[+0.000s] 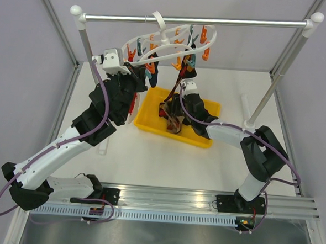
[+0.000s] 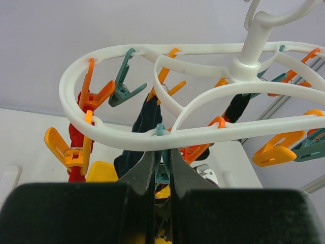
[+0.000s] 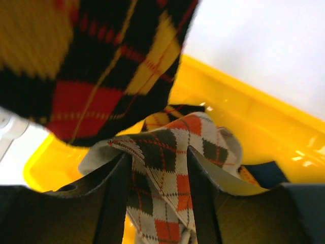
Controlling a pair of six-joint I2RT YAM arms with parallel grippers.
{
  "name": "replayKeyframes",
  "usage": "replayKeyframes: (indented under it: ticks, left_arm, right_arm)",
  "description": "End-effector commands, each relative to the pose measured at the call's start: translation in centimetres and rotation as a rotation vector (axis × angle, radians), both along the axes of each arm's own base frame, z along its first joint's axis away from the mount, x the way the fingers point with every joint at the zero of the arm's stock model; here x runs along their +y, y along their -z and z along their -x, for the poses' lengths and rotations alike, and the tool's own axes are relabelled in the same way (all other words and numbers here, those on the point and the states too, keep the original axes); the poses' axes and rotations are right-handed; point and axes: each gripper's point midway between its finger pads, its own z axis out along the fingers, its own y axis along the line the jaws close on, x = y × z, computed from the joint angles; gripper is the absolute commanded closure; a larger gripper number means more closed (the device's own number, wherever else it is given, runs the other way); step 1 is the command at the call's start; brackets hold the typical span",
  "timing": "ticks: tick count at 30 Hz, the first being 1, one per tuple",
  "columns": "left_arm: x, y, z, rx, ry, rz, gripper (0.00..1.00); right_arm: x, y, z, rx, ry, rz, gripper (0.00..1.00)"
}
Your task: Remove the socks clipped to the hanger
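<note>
Beige argyle sock (image 3: pixel 162 170) between parted right gripper (image 3: pixel 157 152) jaws; left gripper (image 2: pixel 161 155) pinches teal peg (image 2: pixel 162 175) on white hanger (image 2: pixel 127 137)

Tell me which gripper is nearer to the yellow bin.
Right. The right gripper hangs low over the yellow bin, its fingers parted around a beige argyle sock. The left gripper is raised at the hanger, well above the bin, pinching a teal peg.
</note>
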Motion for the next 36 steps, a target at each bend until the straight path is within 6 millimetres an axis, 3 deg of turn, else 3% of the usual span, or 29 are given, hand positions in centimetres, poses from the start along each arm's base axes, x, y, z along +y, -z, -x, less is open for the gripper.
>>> replayKeyframes:
  ticks: [1, 5, 10, 21, 27, 30, 36]
  left_arm:
    - [0.1, -1.0, 0.0, -0.022, 0.004, -0.007, 0.98]
    - [0.1, -1.0, 0.0, -0.022, 0.002, -0.01, 0.98]
    - [0.0, -0.9, 0.0, -0.02, 0.005, -0.011, 0.98]
    - [0.3, -1.1, 0.1, -0.024, 0.004, -0.005, 0.98]
    - [0.0, -0.9, -0.1, -0.019, 0.004, -0.007, 0.98]
    - [-0.2, -0.9, -0.1, -0.017, 0.009, 0.001, 0.98]
    - [-0.7, -0.4, -0.4, -0.007, 0.014, -0.005, 0.98]
  right_arm:
    - [2.5, 0.8, 0.4, 0.045, -0.089, -0.03, 0.49]
    - [2.6, 2.1, 0.7, 0.075, -0.093, -0.034, 0.48]
    - [3.3, 2.2, 1.0, 0.092, -0.127, -0.043, 0.46]
    - [5.0, 6.9, 0.6, 0.205, -0.175, -0.003, 0.46]
    - [4.5, 4.4, 0.7, 0.15, -0.165, -0.018, 0.46]
    - [4.0, 2.1, 0.6, 0.102, -0.146, -0.037, 0.44]
    - [4.0, -2.3, 2.6, 0.013, -0.162, -0.124, 0.4]
